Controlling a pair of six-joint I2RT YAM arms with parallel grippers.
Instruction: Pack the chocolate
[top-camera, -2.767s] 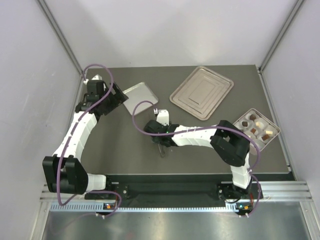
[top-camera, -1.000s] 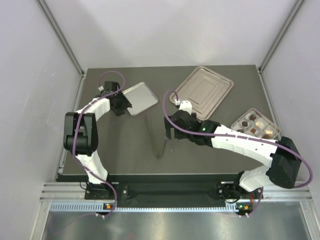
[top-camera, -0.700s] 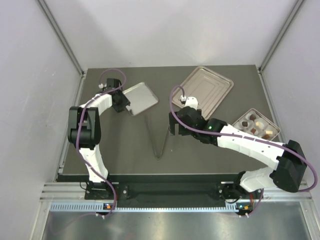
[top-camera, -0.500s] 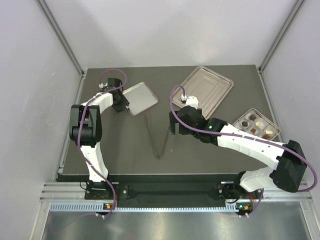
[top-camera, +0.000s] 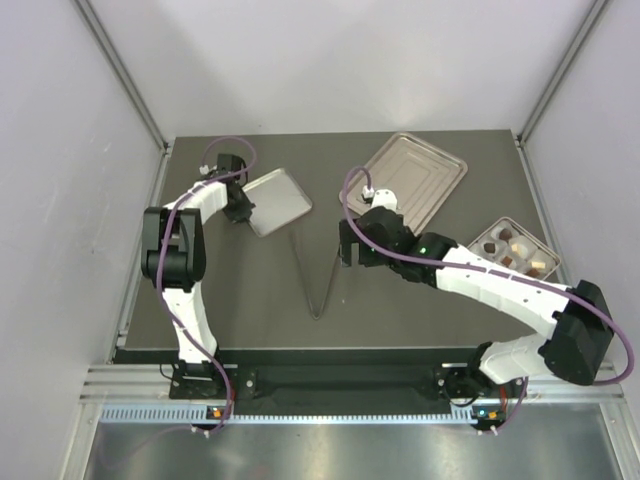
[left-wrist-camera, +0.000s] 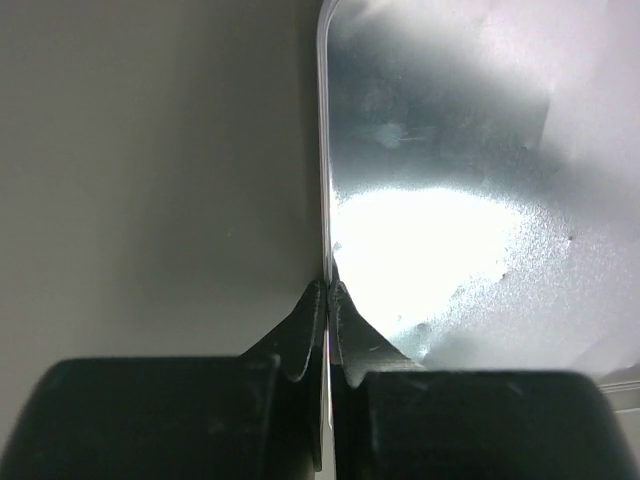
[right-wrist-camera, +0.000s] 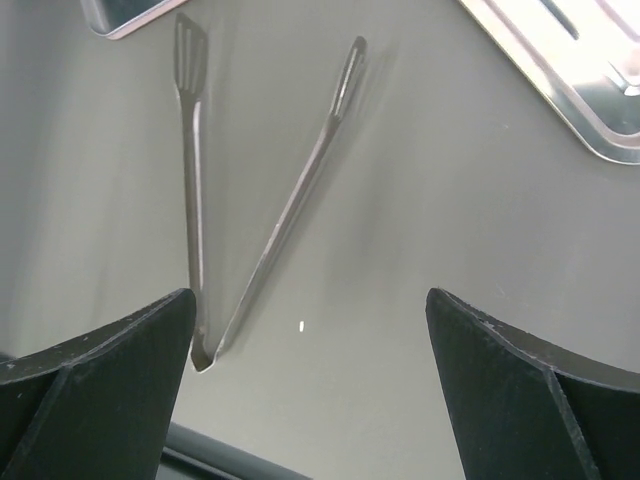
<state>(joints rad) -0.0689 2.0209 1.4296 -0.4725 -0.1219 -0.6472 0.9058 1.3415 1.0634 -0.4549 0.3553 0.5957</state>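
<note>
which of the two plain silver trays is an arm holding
The smaller tray, on the left: the left gripper has its fingers shut on its edge. The larger ridged tray toward the back lies untouched.

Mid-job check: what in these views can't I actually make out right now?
Chocolate: top view, pieces too small to count; outside both wrist views.
Left gripper: top view, its own wrist covers the fingertips; only the wrist view shows them pinched on the small tray rim.
Surface of the small tray: left wrist view, glare washes it out.
Lifted or not: no view shows its underside.
</note>
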